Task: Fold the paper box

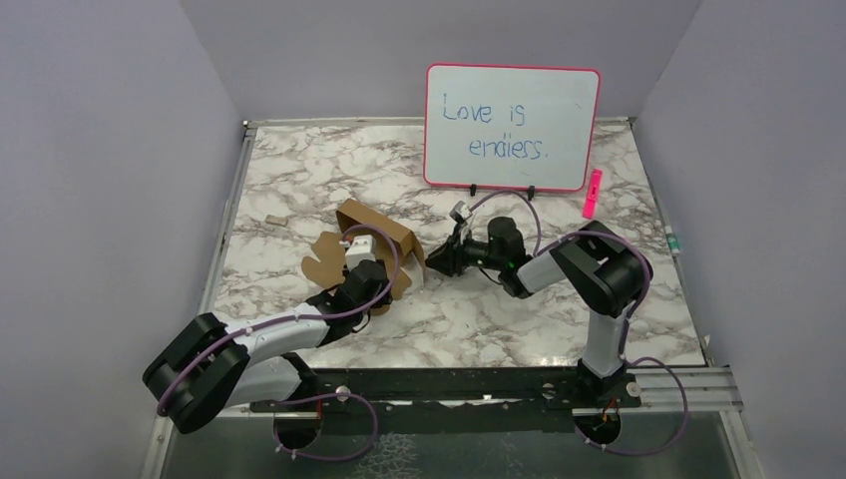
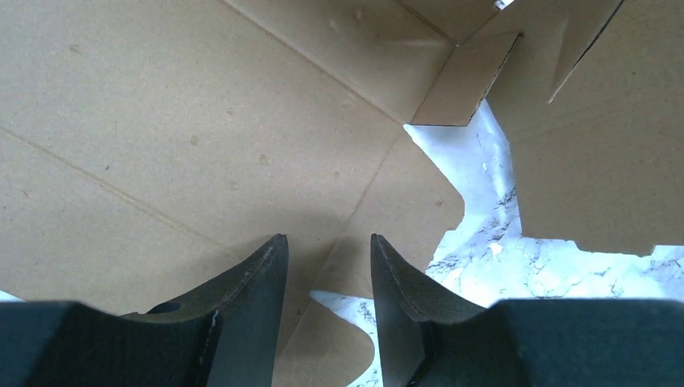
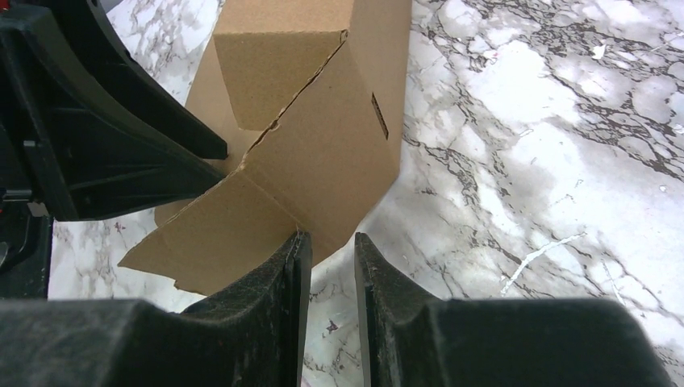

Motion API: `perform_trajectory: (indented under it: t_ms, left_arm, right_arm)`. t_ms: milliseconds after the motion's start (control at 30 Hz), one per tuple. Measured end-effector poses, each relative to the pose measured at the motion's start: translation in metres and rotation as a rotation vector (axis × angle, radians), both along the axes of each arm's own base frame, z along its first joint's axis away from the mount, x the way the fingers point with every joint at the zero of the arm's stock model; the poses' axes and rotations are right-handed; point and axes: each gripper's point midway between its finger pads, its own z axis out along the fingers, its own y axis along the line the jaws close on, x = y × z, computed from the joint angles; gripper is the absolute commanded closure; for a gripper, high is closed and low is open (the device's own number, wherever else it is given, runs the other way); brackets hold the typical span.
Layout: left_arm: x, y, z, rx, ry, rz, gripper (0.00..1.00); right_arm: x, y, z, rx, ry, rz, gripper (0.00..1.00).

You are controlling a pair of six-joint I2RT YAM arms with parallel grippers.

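The paper box (image 1: 374, 228) is brown cardboard, partly folded, with walls raised and flaps spread, left of the table's middle. My left gripper (image 1: 367, 267) reaches into it from the near side. In the left wrist view the box's inner panels (image 2: 202, 137) fill the picture, and the left gripper (image 2: 327, 238) is open over a rounded flap with nothing between its fingers. My right gripper (image 1: 431, 262) sits low at the box's right side. In the right wrist view it (image 3: 327, 235) stands open by a narrow gap, its left fingertip (image 3: 297, 246) against the lower corner of the box (image 3: 323, 145).
A whiteboard (image 1: 512, 127) with blue writing stands at the back. A pink marker (image 1: 593, 194) lies to its right, and a tiny cardboard scrap (image 1: 272, 219) to the box's left. The left arm's black gripper (image 3: 105, 137) shows beside the box in the right wrist view.
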Motion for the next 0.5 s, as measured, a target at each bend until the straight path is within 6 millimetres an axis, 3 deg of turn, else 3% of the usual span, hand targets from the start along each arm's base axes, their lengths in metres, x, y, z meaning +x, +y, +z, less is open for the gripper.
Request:
perform_trajectory:
  t_ms: [200,500]
  left_arm:
    - [-0.002,0.000,-0.004,-0.001,0.016,0.002,0.59]
    - [-0.006,-0.015,-0.004,-0.095,0.021,-0.038,0.62]
  right_arm:
    - [-0.005,0.004,0.001,0.002,0.001,0.013,0.68]
    - [-0.010,0.009,0.006,0.013,0.008,0.019,0.66]
